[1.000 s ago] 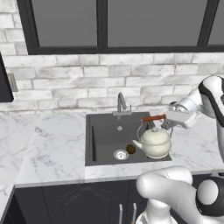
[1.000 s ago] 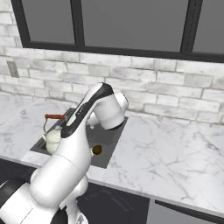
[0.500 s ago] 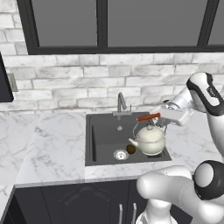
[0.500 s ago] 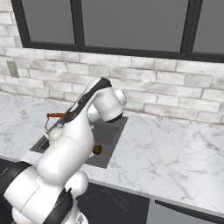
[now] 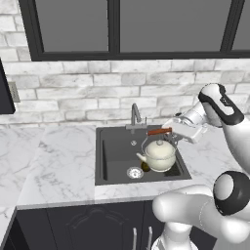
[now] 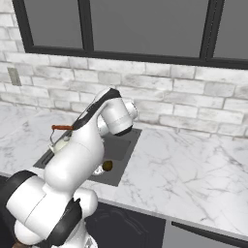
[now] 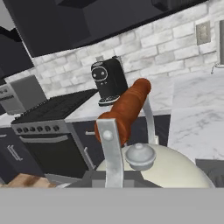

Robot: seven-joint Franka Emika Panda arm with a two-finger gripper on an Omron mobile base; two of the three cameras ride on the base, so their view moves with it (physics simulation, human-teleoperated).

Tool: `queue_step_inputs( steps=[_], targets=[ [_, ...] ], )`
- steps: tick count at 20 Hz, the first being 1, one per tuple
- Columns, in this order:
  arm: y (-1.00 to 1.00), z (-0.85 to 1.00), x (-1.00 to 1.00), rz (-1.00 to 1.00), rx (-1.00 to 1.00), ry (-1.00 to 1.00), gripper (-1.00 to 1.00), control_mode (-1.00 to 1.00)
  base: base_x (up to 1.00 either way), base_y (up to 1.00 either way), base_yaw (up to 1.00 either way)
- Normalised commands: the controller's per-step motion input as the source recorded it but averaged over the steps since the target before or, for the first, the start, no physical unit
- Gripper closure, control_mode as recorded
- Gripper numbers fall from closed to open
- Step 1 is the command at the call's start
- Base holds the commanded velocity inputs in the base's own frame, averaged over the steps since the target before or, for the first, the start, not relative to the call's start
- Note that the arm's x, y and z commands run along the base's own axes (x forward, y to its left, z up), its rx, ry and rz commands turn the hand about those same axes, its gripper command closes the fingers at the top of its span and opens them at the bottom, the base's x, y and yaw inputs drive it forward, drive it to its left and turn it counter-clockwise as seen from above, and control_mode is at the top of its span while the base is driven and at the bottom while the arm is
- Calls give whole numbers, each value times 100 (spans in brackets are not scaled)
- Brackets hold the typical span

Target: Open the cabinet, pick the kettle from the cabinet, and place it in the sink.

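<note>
The cream-white kettle hangs by its reddish-brown handle over the right half of the dark grey sink. My gripper reaches in from the right and is shut on the handle's right end. Whether the kettle's base touches the basin floor cannot be told. In the right base view the kettle peeks out left of my arm. The hand view looks along the handle above the lid knob and the kettle's body. A black cabinet edge shows at far left.
A chrome faucet stands behind the basin, with the round drain and a small brown object on its floor. Marble counter flanks the sink. A black coffee machine and a stove lie further along the counter.
The kettle has travelled a little to the left over the sink with my gripper still shut on its handle. My arm's elbow has swung upward and to the right in the right base view.
</note>
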Motion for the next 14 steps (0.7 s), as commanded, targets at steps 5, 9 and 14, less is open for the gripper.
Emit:
queue_step_inputs(
  steps=[5, 9, 14],
  targets=[
    [12, -22, 19, 1, 3, -6, 100, -100, 0, 0, 0],
    [13, -23, 18, 4, 0, -7, 100, -100, 0, 0, 0],
    [8, -22, 23, 5, 0, -3, 100, -100, 0, 0, 0]
  ],
)
